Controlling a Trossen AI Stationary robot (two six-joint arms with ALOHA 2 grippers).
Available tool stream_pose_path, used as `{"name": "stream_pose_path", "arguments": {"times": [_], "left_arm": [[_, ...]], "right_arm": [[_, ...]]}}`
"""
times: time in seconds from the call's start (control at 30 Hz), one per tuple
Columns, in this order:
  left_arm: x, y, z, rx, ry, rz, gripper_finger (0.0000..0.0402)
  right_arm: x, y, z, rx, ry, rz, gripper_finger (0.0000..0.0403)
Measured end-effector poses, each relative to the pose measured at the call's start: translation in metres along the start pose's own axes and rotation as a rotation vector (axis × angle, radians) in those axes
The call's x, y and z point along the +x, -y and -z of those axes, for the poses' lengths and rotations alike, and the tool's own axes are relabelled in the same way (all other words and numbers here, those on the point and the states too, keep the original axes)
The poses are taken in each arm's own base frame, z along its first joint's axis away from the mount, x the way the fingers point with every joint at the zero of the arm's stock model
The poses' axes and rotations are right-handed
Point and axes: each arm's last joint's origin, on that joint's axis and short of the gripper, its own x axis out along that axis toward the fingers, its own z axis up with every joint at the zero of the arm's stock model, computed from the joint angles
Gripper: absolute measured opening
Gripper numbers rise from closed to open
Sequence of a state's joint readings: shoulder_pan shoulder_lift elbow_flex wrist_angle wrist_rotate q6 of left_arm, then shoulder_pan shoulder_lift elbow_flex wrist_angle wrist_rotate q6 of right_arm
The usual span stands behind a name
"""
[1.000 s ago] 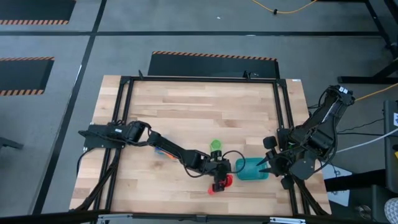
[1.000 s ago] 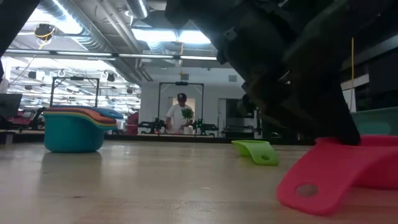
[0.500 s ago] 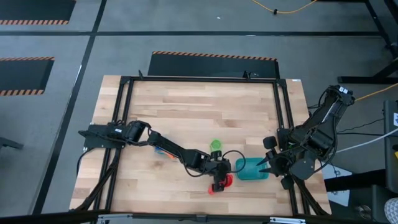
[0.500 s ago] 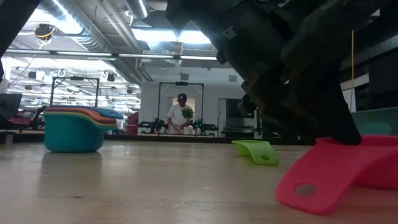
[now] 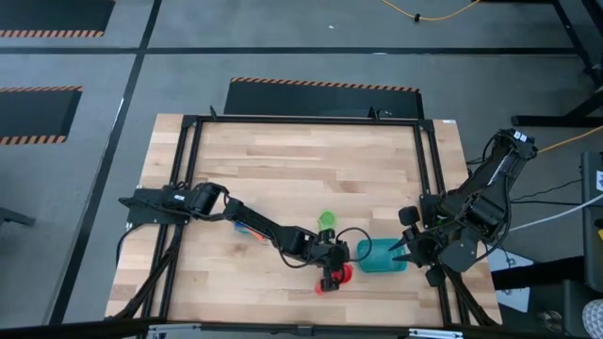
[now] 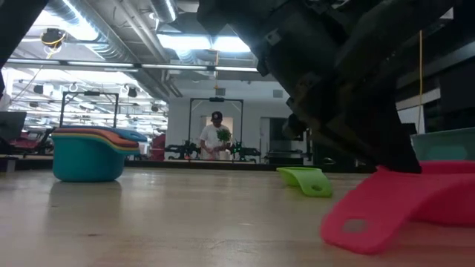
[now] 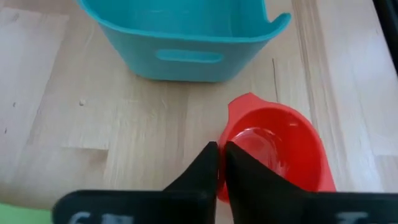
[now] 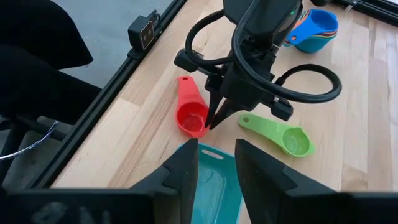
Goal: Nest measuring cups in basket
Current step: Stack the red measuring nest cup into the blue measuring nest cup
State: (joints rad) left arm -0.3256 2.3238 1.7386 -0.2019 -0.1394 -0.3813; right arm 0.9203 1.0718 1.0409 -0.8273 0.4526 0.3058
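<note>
The bench (image 5: 283, 169) is pale butcher-block wood in long glued strips, edged by a black metal frame.

The left end effector (image 7: 219, 163) reaches across toward the front edge, right of the middle, and its two dark tapered fingers are pressed together on the thin rim of the red measuring cup (image 7: 277, 152). That cup is glossy, smooth plastic, a shallow round bowl with a flat paddle handle ending in a small hanging hole; from bench height the handle (image 6: 371, 211) is seen tipped off the wood.

Just beside the red cup, toward the right edge, stands the basket (image 5: 382, 255), a teal rounded-rectangular bin of matte plastic with a curled lip and a slot-shaped grip moulded into its wall.

The right end effector (image 8: 216, 163) hangs over the basket near the front right corner, its fingers spread apart with nothing between them.

The green measuring cup (image 8: 287, 139) lies on the wood behind the red one, a lime round bowl with a long flat handle.

The other cups are already nested in a stack (image 8: 316, 28) farther toward the left edge: a light blue bowl outermost, with orange, yellow and dark blue rims layered inside.

A person (image 6: 216, 137) stands far back in the room beyond the bench.
</note>
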Motion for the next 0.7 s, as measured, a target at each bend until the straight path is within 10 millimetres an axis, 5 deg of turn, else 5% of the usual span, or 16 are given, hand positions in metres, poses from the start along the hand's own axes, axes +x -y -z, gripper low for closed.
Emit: {"name": "stream_pose_path", "arguments": {"times": [0.37, 0.53, 0.7], "left_arm": [[-0.011, 0.020, 0.000, -0.164, 0.083, -0.066, 0.0005], [-0.049, 0.042, -0.015, -0.240, 0.181, -0.095, 0.0004], [-0.109, 0.058, -0.030, -0.296, 0.285, -0.194, 0.0004]], "right_arm": [[0.000, 0.000, 0.000, 0.000, -0.001, 0.000, 0.0112], [0.000, 0.000, 0.000, 0.002, 0.001, 0.000, 0.0112], [0.001, -0.001, 0.000, 0.001, 0.002, -0.001, 0.0112]]}}
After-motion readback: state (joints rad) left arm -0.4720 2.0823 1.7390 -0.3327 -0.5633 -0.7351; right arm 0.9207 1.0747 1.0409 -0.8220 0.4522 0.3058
